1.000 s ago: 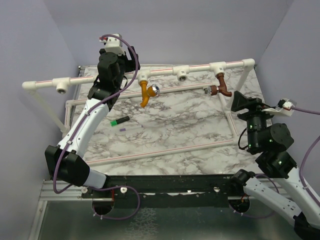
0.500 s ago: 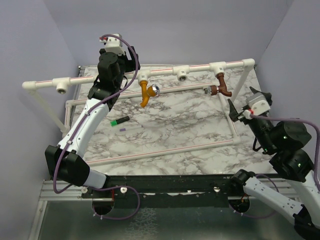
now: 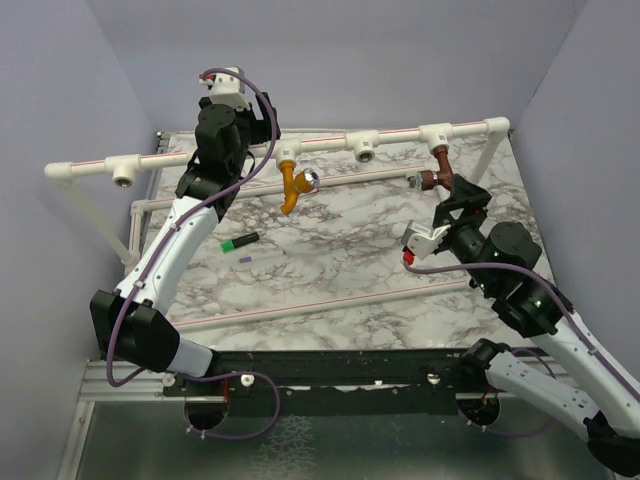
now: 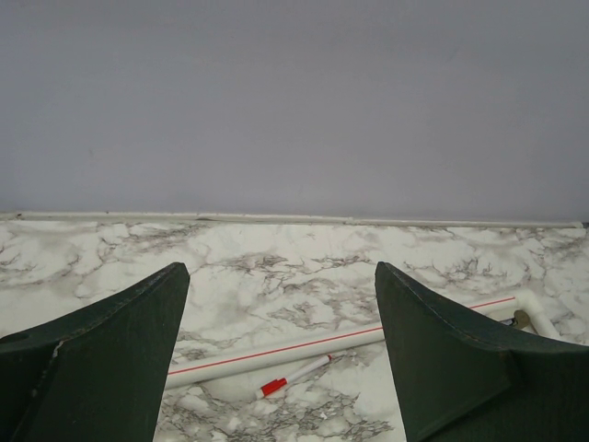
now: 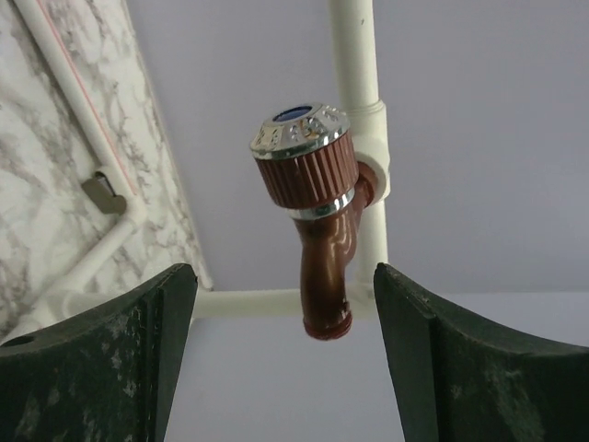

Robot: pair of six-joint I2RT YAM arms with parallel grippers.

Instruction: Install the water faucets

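Observation:
The orange-yellow faucet with its silver knob hangs from a T-fitting on the raised white pipe rail. The reddish-brown faucet hangs from the fitting further right. My right gripper sits just in front of and below the brown faucet. In the right wrist view its fingers stand open, with the brown faucet ahead of them and nothing touching. My left gripper is open and empty, raised near the rail's left part, looking over the marble table.
Two T-fittings on the rail hold no faucet. A green marker and a pale stick lie on the table. A red-capped pen lies beside a floor pipe. Low white pipes frame the table.
My right arm has swung in from the right edge to the brown faucet, wrist turned to face it, and its jaws have spread wider. The left arm has not moved.

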